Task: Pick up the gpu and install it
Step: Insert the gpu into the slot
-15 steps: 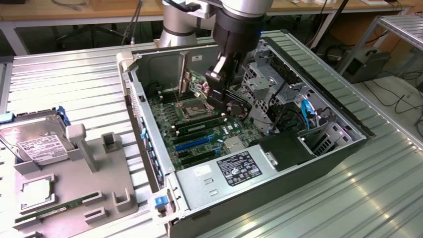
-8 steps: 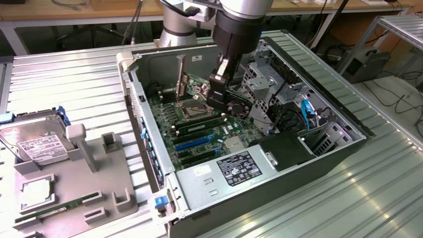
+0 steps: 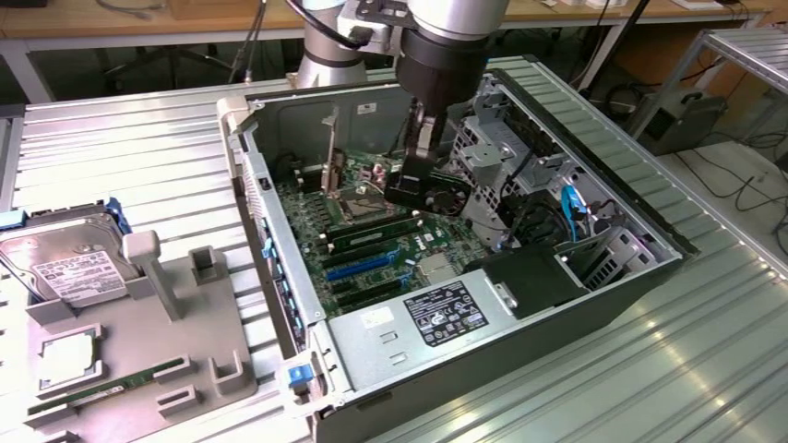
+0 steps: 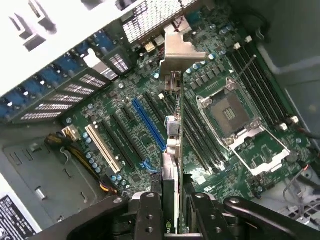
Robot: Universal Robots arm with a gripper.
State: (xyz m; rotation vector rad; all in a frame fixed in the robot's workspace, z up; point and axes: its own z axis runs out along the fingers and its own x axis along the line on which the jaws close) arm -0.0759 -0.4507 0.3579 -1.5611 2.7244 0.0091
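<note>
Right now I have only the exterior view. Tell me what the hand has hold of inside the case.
Observer: The hand grips the gpu edge-on, fingers on either face of the card.
Operator: Give me its line against the slots.
Observer: It runs at an angle to the blue slot, on that slot's CPU socket side.
Operator: Report the bracket end.
Observer: The silver bracket points at the perforated rear grille; I cannot tell whether the card is seated.
</note>
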